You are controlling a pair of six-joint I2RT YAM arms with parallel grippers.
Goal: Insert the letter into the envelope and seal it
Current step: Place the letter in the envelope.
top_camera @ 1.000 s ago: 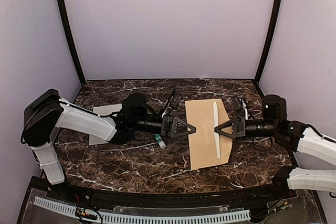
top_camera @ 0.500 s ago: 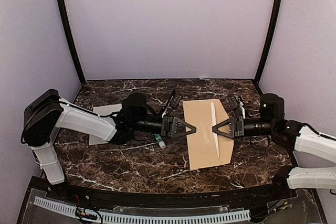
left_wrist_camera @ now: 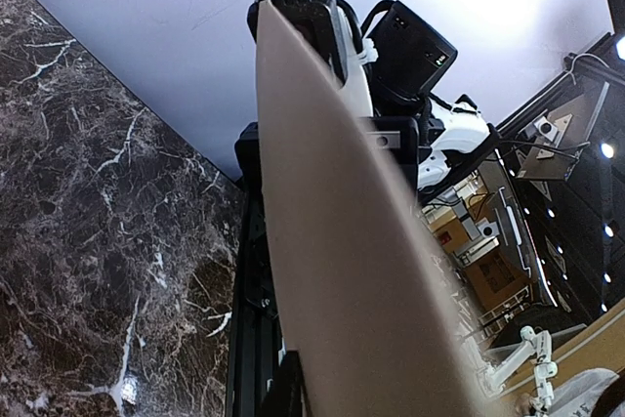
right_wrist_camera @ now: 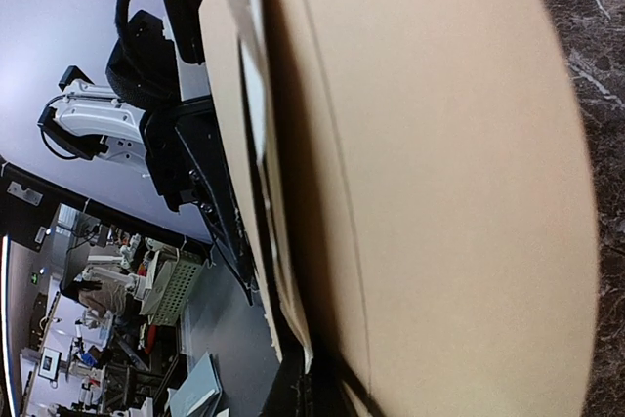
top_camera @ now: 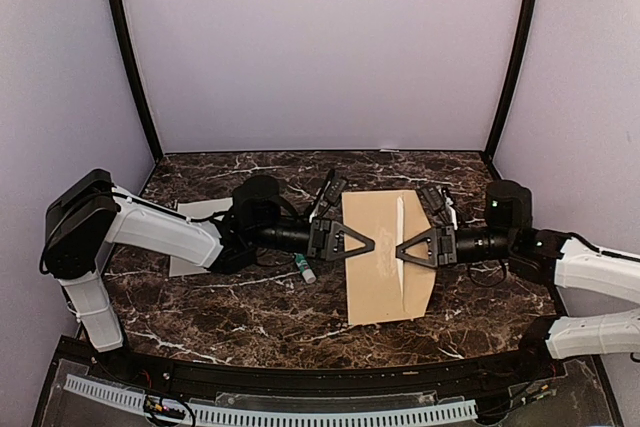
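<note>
The left gripper [top_camera: 369, 243] is pinched shut on the left long edge of the envelope [top_camera: 372, 282], mid-table; its long axis runs far-to-near, flap pointing right; the letter [top_camera: 399, 219] shows as a white strip; the right gripper [top_camera: 401, 250] is clamped on the envelope beside it.

The top external camera looks down from above and behind onto the tabletop [top_camera: 250, 317]. The left wrist camera, very close to the envelope [left_wrist_camera: 342, 241], looks along it toward the right arm [left_wrist_camera: 454, 134]. The right wrist camera faces the left arm [right_wrist_camera: 93, 124]. All share the envelope.
</note>
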